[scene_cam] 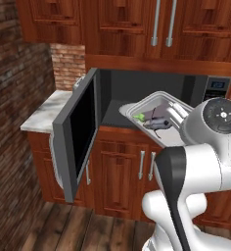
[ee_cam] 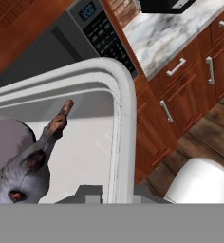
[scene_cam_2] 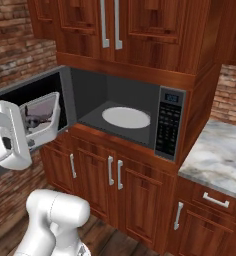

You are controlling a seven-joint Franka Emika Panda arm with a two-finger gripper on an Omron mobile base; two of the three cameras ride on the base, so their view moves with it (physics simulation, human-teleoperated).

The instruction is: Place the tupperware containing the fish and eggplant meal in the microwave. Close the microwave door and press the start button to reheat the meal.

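In front of the open microwave [scene_cam_2: 125,107] we see the tupperware [scene_cam: 159,120] held up in the air, tilted, just outside the cavity beside the swung-out door [scene_cam: 78,132]. The meal [ee_cam: 31,161] lies inside it. The gripper's [ee_cam: 92,194] fingers appear clamped on the tupperware's rim.

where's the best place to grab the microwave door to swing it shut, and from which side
Judging by its pose, push the microwave door rather than pinch it: it stands wide open, hinged at the left of the microwave. Come from the left and press on the outer face near its free edge, by the handle, farthest from the hinge. The gripper first has to set down the tupperware.
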